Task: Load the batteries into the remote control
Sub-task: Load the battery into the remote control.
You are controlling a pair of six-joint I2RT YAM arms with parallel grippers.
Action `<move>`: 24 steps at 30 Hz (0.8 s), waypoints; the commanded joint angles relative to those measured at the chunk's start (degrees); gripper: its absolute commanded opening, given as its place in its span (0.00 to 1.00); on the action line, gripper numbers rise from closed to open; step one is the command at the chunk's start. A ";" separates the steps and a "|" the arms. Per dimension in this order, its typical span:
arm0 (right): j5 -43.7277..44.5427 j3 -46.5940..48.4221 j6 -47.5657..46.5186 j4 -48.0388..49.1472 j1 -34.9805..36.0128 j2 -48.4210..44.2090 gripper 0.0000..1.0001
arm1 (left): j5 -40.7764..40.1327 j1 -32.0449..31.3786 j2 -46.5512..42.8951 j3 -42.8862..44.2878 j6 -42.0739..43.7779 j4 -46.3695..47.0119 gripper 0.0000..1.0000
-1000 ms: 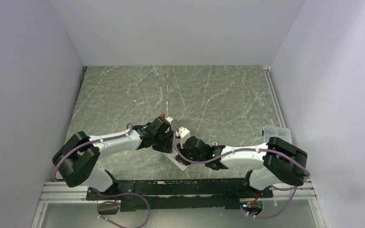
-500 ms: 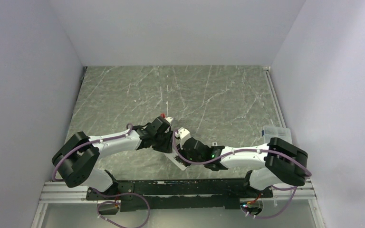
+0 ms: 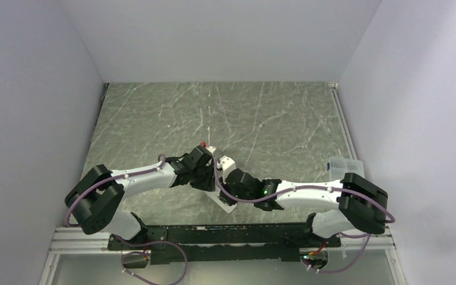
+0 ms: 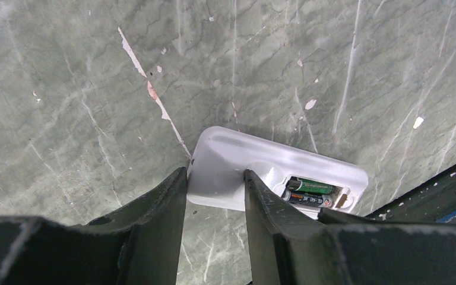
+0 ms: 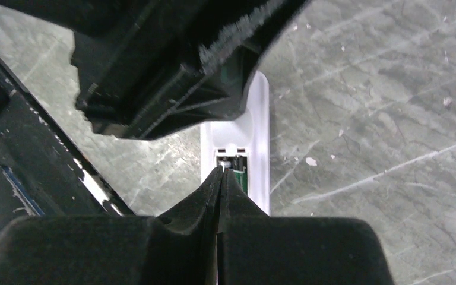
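White against the grey-green marbled worktop (image 4: 95, 89), the remote control (image 4: 237, 160) lies flat between the arms' grippers. Its compartment (image 4: 339, 200) is open, with both batteries (image 4: 309, 190) lying in it side by side. The left fingers (image 4: 166, 202) grasp the closed end, pinning it down. The right fingers (image 5: 205, 199) are clenched to a point right at the compartment, in line with the remote's long axis. That makes the right arm the nearer one for pressing a cell home.
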 commanded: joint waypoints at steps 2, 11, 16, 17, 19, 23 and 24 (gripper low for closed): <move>0.04 3.48 -1.26 1.43 0.17 1.08 0.02 | -0.62 -0.57 0.83 -1.30 -0.21 -0.86 0.42; -0.63 1.14 0.45 4.28 0.14 4.79 0.02 | -0.54 -0.57 0.83 -1.48 -0.09 -0.86 0.42; -0.72 -1.63 1.94 4.54 0.25 5.43 0.01 | -0.66 -0.58 0.87 -1.48 0.05 -1.02 0.42; -0.63 -2.20 2.33 4.35 0.35 5.49 0.01 | -0.71 -0.57 0.87 -1.48 0.09 -0.99 0.42; -0.06 -3.04 3.10 3.91 0.92 5.96 0.00 | -0.72 -0.50 0.96 -1.52 -0.03 -1.00 0.42; 0.65 -4.00 3.94 3.38 1.78 5.90 0.00 | -0.68 -0.52 1.07 -1.65 -0.12 -0.77 0.42; 1.06 -3.99 4.00 3.02 1.93 5.62 0.00 | -0.68 -0.55 1.00 -1.73 -0.11 -0.84 0.42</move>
